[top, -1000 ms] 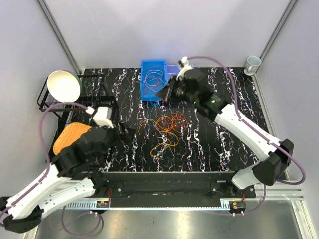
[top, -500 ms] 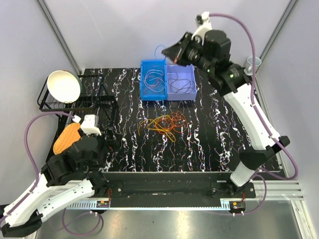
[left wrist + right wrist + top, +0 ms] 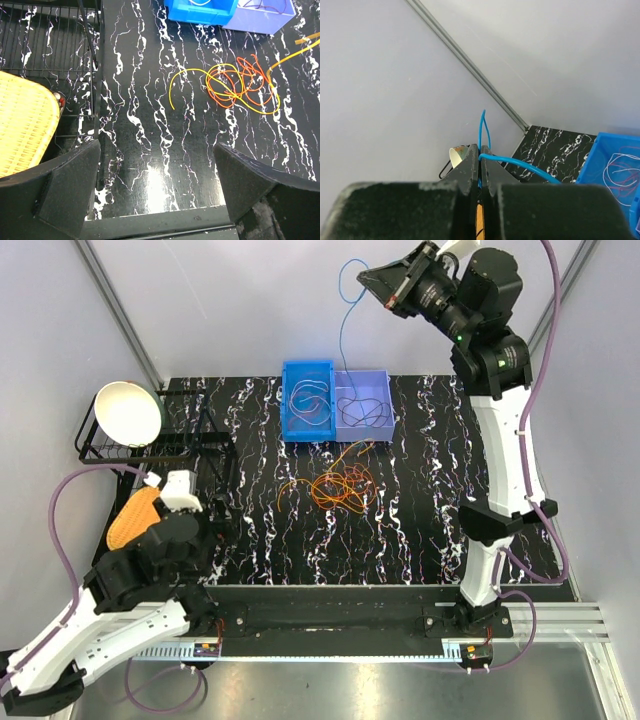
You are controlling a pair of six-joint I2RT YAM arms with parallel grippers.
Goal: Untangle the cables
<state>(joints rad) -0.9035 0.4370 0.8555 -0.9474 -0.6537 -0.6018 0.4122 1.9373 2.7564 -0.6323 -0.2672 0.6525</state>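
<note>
A tangle of thin orange and red cables (image 3: 340, 487) lies mid-table; it shows in the left wrist view (image 3: 235, 87) too. My right gripper (image 3: 366, 278) is raised high above the bins, shut on a thin blue cable (image 3: 341, 330) that hangs down toward the tangle. In the right wrist view the blue cable (image 3: 520, 165) is pinched between the closed fingers (image 3: 481, 155), a loop sticking up past the tips. My left gripper (image 3: 157, 187) is open and empty, well above the table's near left, well short of the tangle.
A blue bin (image 3: 307, 400) and a pale purple bin (image 3: 362, 400) at the back hold sorted cables. A black wire rack (image 3: 150, 440) with a white bowl (image 3: 128, 412) and a yellow woven pad (image 3: 22, 127) stands left. A cup (image 3: 507, 366) sits back right.
My right gripper has risen high above the bins, drawing the blue cable up out of the tangle. My left arm has pulled back toward the near left.
</note>
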